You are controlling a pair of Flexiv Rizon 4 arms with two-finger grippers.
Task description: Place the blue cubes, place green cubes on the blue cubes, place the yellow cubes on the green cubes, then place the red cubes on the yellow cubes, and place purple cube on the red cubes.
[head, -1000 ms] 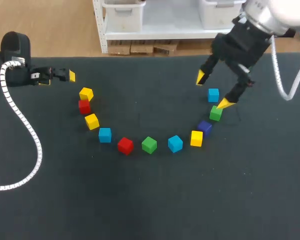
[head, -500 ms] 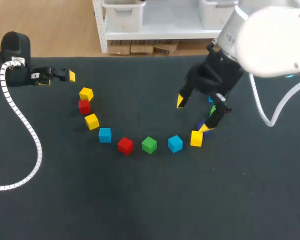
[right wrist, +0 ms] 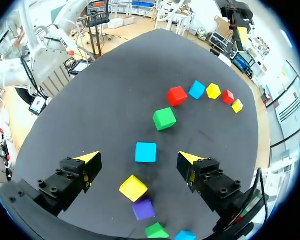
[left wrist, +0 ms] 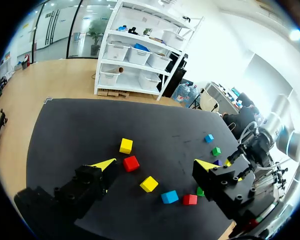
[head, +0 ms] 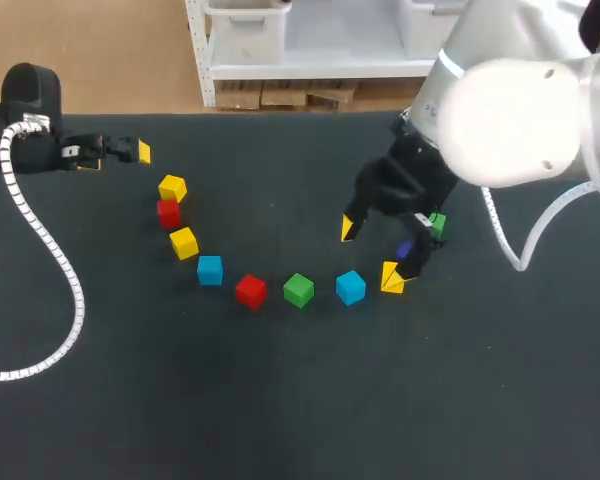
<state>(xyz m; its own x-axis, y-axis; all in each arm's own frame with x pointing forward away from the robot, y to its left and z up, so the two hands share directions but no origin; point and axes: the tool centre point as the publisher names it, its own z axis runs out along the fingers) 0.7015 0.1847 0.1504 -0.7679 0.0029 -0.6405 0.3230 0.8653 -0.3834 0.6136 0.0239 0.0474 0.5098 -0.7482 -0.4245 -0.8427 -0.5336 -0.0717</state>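
Right gripper (head: 369, 254) is right of centre in the head view, spread wide and holding nothing. It hangs over a blue cube (head: 350, 287). In the right wrist view that cube lies on the table between the two fingers, touched by neither. Right arm (head: 500, 110) enters from the upper right and covers part of the row.

The cubes lie one by one in a curved row across the middle of the black table (head: 280, 400), each sitting on the table itself. From the upper left:
- top yellow cube (head: 172, 188)
- red cube (head: 168, 212) just below it
- second yellow cube (head: 183, 243)
- left blue cube (head: 210, 270)
- lower red cube (head: 250, 291)
- green cube (head: 298, 290)
- the blue cube under the gripper

Past it the row curves up to the right:
- third yellow cube (right wrist: 133, 188)
- purple cube (right wrist: 143, 208)
- second green cube (head: 437, 224)
- far blue cube (left wrist: 209, 138), hidden by the arm in the head view

Left gripper (left wrist: 156, 164) is at the upper left of the head view, near the table edge. Its fingers are wide apart and it holds nothing.
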